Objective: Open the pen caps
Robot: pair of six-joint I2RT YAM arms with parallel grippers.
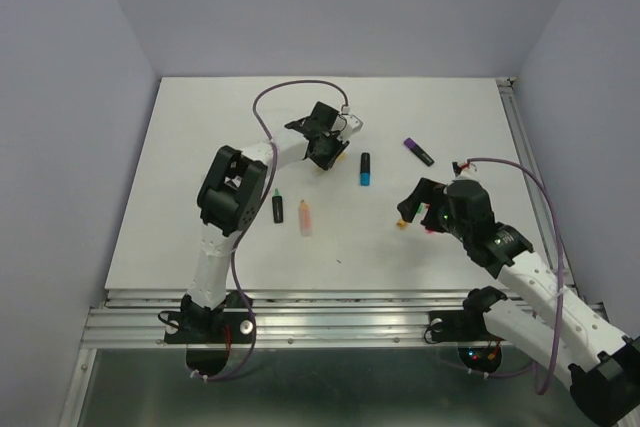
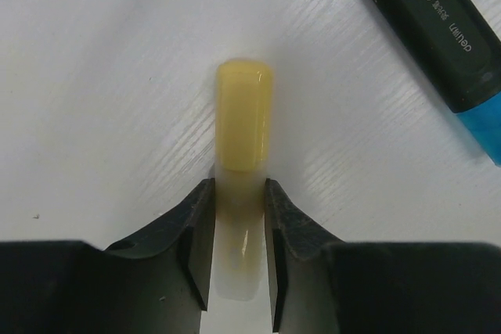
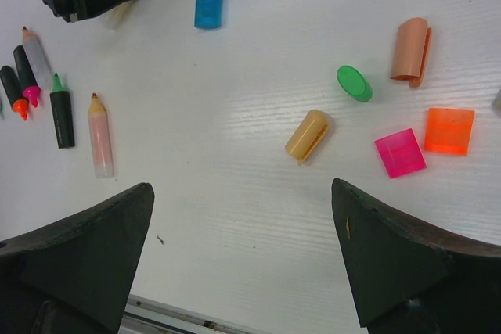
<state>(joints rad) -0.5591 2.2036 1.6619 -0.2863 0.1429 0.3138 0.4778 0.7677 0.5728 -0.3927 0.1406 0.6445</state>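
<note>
The yellow marker is clamped by the left gripper just below its yellow cap; next, the cap must be pulled by the right gripper, spread empty.

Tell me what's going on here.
The left claw grips a pale yellow marker by its barrel, its yellow cap still on, beside a black-and-blue marker. The right claw hangs open above loose caps: a pink cap, an orange cap, a green cap, a peach cap and a tan cap. Several uncapped markers lie off to one side.
</note>
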